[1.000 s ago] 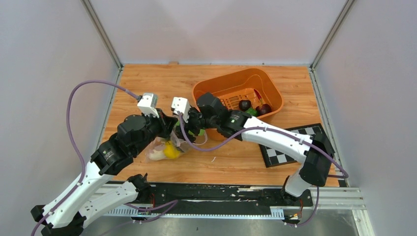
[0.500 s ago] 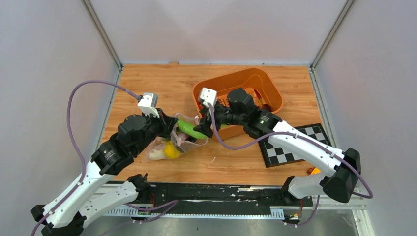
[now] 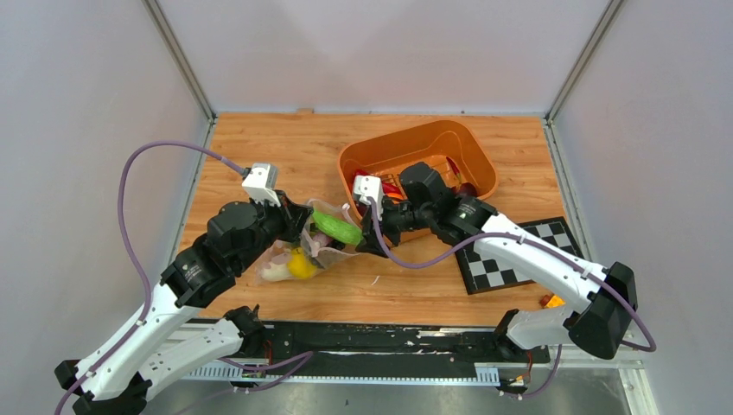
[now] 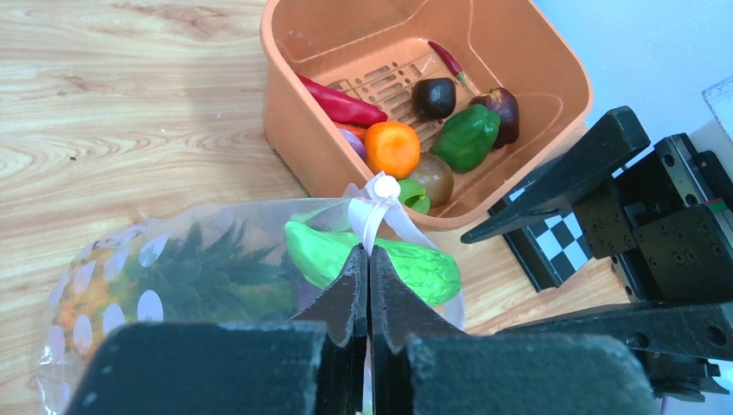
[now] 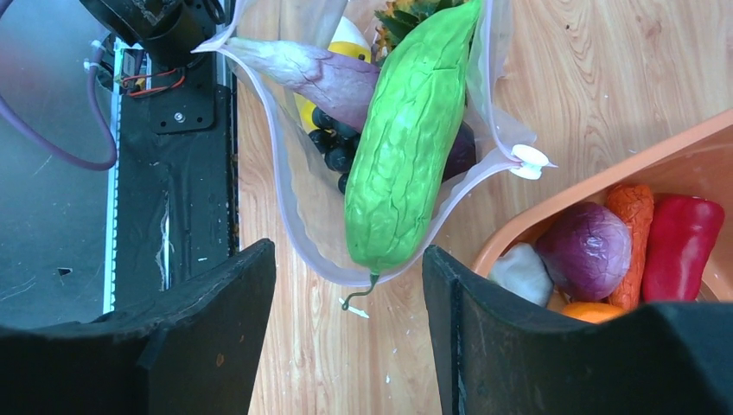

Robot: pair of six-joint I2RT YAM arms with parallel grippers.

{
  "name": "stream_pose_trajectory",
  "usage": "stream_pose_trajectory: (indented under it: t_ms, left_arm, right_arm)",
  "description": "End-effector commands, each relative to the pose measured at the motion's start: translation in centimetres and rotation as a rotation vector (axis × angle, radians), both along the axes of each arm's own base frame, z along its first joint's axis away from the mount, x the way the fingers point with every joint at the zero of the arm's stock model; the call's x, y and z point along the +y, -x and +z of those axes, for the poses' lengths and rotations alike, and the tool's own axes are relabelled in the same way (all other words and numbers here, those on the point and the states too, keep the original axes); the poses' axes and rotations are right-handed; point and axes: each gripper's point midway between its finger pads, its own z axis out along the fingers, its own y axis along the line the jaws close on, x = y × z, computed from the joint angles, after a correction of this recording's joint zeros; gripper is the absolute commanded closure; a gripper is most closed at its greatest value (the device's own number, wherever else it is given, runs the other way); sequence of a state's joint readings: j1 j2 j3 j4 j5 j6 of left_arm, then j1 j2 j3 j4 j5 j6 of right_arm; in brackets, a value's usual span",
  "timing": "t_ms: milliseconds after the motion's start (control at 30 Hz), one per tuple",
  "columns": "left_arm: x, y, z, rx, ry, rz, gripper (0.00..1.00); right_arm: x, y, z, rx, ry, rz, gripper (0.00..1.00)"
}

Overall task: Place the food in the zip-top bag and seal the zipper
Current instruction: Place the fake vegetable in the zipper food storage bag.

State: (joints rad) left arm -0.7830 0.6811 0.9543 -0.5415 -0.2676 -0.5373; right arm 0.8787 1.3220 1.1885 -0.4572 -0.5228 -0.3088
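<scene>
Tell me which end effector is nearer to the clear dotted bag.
Left. The left end effector is shut on the bag at its mouth edge, touching it. The right end effector hangs open facing the mouth, beside the orange tub, holding nothing.

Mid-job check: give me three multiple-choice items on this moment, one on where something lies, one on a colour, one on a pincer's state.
1. Where is the green gourd relative to the bag?
A wholly inside
B sticking out of its mouth
C lying apart from it

2. The tub is:
A orange
B blue
C grey

3. The right pincer is:
A shut on the gourd
B shut on the bag
C open, holding nothing

Answers:
1 B, the right wrist view shows the gourd's stem end past the bag's rim.
2 A, its walls are orange in every view.
3 C, its fingers stand wide apart on either side of the gourd, touching nothing.
</scene>
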Motion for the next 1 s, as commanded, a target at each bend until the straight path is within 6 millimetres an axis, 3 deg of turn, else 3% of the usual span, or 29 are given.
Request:
stream_pose_trajectory:
  t_ms: [0, 167, 300, 400, 533, 800, 967]
  left_arm:
    - [-0.3, -0.3, 2.2, -0.057, 0.07, 0.006, 0.99]
    - [-0.3, -0.3, 2.2, -0.056, 0.069, 0.005, 0.99]
    - [-0.3, -0.4, 2.2, -0.056, 0.069, 0.006, 0.99]
    - [-0.4, -0.4, 2.1, -0.053, 0.067, 0.006, 0.99]
    - [-0.4, -0.4, 2.1, -0.054, 0.066, 0.005, 0.99]
    - [-0.5, -0.4, 1.9, -0.051, 0.064, 0.001, 0.99]
    - [-1.0, -0.4, 1.8, -0.043, 0.061, -0.02, 0.99]
  right_arm:
    - [0.0, -0.5, 0.6, -0.053, -0.007, -0.003, 0.38]
    - [0.4, -1.7, -1.3, -0.036, 0.051, -0.037, 0.41]
    - [0.9, -1.6, -1.8, -0.018, 0.06, -0.01, 0.43]
    - [1.1, -1.8, -1.7, -0.024, 0.048, -0.014, 0.52]
    - [1.1, -2.3, -1.2, -0.044, 0.036, -0.042, 0.66]
    - [0.1, -2.2, 0.9, -0.078, 0.005, -0.083, 0.72]
    - [0.6, -1.6, 2.6, -0.084, -0.07, -0.059, 0.79]
